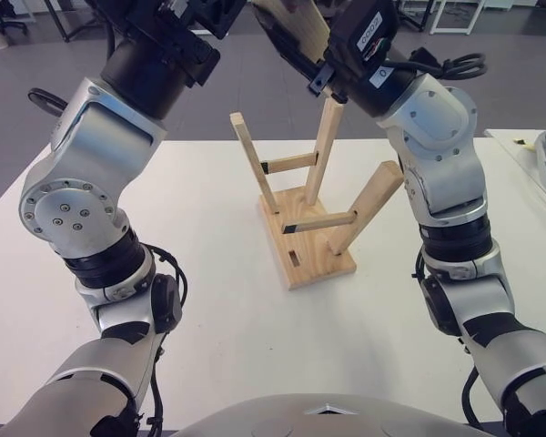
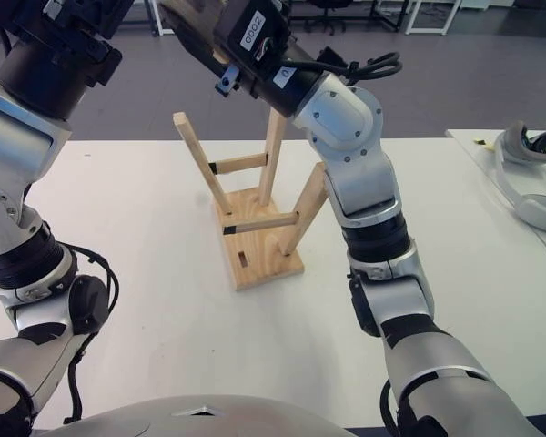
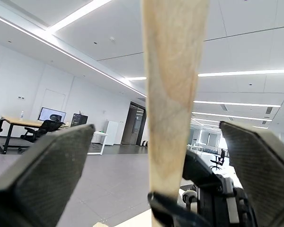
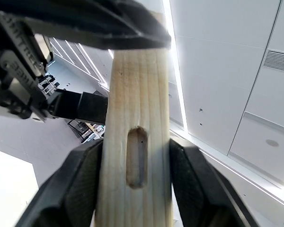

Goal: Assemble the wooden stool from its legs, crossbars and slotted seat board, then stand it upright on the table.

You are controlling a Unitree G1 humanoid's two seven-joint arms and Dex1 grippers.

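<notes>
The stool stands upside down on the white table (image 1: 209,319). Its slotted seat board (image 1: 314,262) lies flat with three legs (image 1: 255,164) pointing up, two joined by a crossbar and the third holding another crossbar with a free end. High above it, my right gripper (image 4: 137,179) is shut on a loose wooden leg (image 4: 139,142) that has an oval slot; the same leg (image 1: 300,32) reaches the top edge of the left eye view. My left gripper (image 3: 173,156) is raised beside it, and its open fingers (image 3: 42,175) straddle that leg (image 3: 173,94) without touching it.
A white and grey headset (image 2: 528,173) lies on a second table at the far right. Bare tabletop surrounds the seat board on all sides. Office chairs and desks stand far behind.
</notes>
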